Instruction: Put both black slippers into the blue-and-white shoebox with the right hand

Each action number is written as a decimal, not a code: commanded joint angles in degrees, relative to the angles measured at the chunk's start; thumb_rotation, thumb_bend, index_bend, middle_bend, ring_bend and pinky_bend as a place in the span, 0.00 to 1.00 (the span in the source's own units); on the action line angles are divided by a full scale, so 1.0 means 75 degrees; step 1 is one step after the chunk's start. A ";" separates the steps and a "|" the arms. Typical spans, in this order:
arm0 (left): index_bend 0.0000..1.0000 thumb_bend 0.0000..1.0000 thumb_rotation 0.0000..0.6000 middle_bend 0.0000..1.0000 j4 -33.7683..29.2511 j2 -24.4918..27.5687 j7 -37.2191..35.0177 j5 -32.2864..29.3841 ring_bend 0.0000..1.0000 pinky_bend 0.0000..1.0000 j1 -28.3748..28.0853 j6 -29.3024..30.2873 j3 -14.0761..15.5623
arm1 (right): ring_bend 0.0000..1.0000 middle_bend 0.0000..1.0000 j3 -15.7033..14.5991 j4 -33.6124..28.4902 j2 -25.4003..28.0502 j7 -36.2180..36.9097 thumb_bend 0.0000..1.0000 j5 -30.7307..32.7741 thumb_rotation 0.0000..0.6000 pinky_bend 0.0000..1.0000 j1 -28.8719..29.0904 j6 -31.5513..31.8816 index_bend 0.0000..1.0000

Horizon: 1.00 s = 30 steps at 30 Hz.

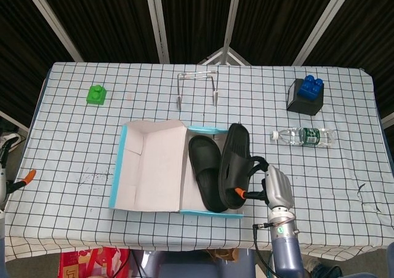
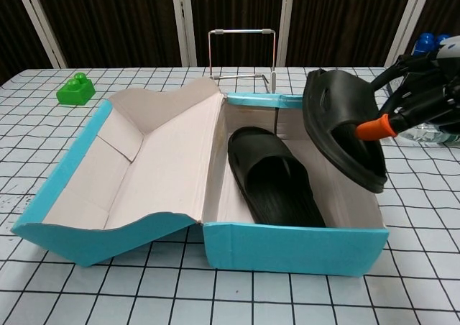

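The blue-and-white shoebox (image 1: 117,179) (image 2: 287,247) lies open in the middle of the table, its lid folded out to the left. One black slipper (image 1: 206,178) (image 2: 272,177) lies flat inside it. My right hand (image 1: 276,190) (image 2: 424,98) grips the second black slipper (image 1: 233,166) (image 2: 341,127), which is tilted in the air above the box's right wall, not yet inside. At the far left edge of the head view, only a sliver of my left hand (image 1: 5,186) shows, too little to read.
A water bottle (image 1: 305,136) lies right of the box. A blue block on a black stand (image 1: 306,95) sits at the back right, a green block (image 1: 96,94) at the back left, and a wire rack (image 1: 197,86) behind the box.
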 commanded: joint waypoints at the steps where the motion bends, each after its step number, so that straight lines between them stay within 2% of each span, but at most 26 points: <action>1: 0.19 0.23 1.00 0.00 0.0007 -0.0010 0.0022 0.0001 0.00 0.12 -0.0008 -0.0010 0.0006 | 1.00 0.48 -0.0064 0.0000 0.0140 0.0141 0.57 -0.0058 1.00 1.00 -0.0162 -0.0285 0.82; 17: 0.19 0.23 1.00 0.00 0.0004 -0.0025 0.0081 0.0000 0.00 0.12 -0.0016 0.0001 0.0018 | 1.00 0.48 0.0311 0.0000 0.0288 -0.0008 0.57 0.0431 1.00 1.00 -0.0319 -0.0580 0.82; 30: 0.19 0.23 1.00 0.00 -0.0018 0.0010 0.0047 -0.0052 0.00 0.12 -0.0001 0.0005 -0.0010 | 1.00 0.48 0.0557 0.0000 0.0173 -0.0012 0.58 0.0181 1.00 1.00 -0.0313 -0.0538 0.83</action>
